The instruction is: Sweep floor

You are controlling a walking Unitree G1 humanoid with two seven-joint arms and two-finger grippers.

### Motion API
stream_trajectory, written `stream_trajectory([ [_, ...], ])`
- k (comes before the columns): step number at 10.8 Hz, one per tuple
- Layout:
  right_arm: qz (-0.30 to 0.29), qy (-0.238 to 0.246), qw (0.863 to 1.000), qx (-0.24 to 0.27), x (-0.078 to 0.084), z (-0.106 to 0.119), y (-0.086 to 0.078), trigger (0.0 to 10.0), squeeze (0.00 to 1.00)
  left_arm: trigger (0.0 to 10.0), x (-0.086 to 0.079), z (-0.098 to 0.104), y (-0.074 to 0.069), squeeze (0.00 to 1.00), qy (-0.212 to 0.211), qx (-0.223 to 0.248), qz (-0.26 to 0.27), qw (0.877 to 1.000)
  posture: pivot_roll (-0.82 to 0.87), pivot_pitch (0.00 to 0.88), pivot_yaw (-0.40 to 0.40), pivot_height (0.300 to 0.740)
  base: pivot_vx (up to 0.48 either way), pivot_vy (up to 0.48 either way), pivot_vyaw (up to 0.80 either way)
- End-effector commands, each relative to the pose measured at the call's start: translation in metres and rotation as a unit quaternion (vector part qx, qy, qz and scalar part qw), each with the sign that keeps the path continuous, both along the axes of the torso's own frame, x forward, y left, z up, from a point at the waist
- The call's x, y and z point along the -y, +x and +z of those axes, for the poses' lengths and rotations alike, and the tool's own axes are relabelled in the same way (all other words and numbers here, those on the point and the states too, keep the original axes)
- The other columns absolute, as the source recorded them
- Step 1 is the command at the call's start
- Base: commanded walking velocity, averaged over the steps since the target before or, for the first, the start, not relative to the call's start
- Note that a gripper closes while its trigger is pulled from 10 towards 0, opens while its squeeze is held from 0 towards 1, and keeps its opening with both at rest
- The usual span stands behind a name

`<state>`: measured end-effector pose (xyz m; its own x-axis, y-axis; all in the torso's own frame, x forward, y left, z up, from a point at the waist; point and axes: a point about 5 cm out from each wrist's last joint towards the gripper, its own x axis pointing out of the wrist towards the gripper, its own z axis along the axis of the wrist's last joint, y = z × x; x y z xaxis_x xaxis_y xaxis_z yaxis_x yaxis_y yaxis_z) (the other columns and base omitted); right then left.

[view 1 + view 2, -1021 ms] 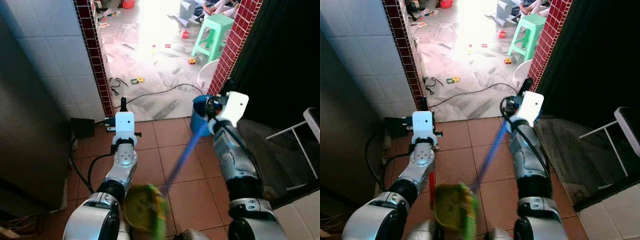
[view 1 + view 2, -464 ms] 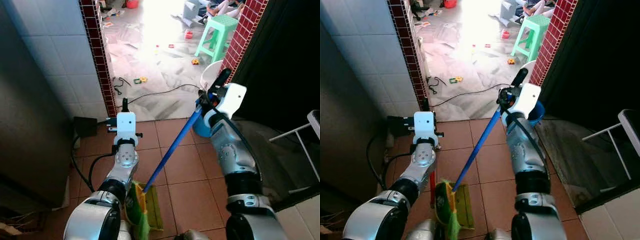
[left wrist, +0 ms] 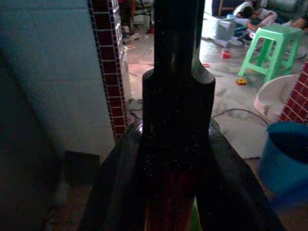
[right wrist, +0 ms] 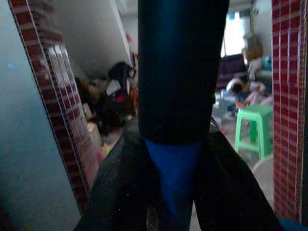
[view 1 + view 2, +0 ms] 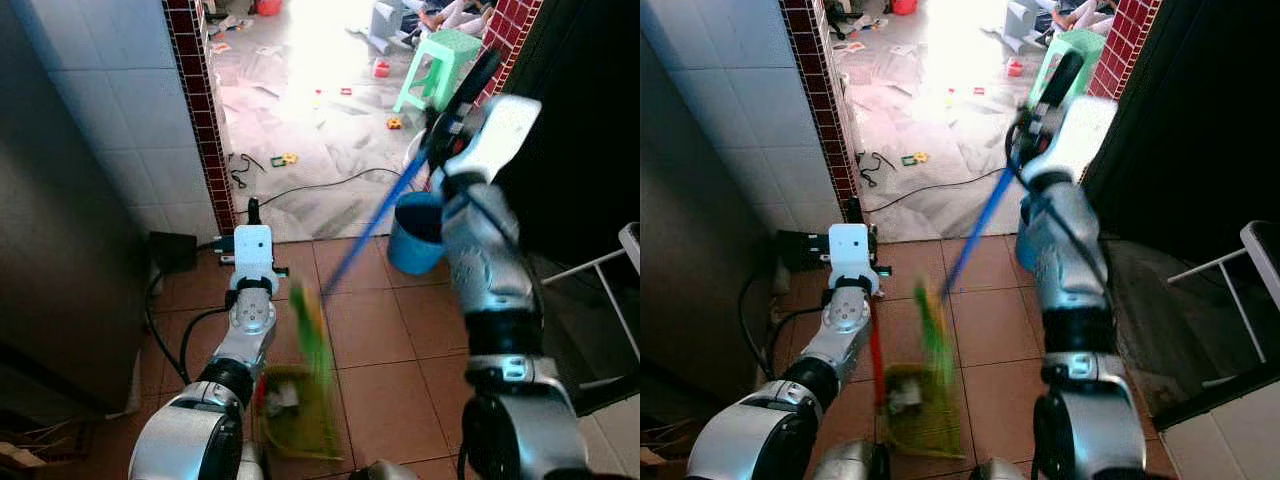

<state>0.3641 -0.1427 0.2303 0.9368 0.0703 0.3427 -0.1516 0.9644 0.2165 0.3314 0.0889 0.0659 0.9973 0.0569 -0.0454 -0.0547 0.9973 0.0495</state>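
Head view: I see right gripper [image 5: 452, 115] raised, broom [image 5: 372, 226] with blue handle slanting down to blurred green bristles over the green dustpan [image 5: 923, 412] on the tile floor [image 5: 385, 380]. Blue bucket [image 5: 417, 232] just beside.
Left wrist: left gripper [image 3: 176, 190] fingers clamp the dustpan's red handle.
Right wrist: fingers pinch the blue handle.

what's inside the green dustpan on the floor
The green dustpan holds a small pale clump of debris near its back edge. The blurred broom head hangs above the pan, so its front part can't be made out.
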Motion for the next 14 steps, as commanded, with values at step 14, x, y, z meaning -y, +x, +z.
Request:
stream_trajectory([
  [14,-0.137,-0.168,0.976,-0.037,0.036,-0.076,-0.038,10.0,0.0,10.0,-0.049,0.066,-0.034,0.0,-0.031,0.171,-0.07,0.982,-0.07,0.0,-0.011,0.74,0.0,0.0,0.0],
])
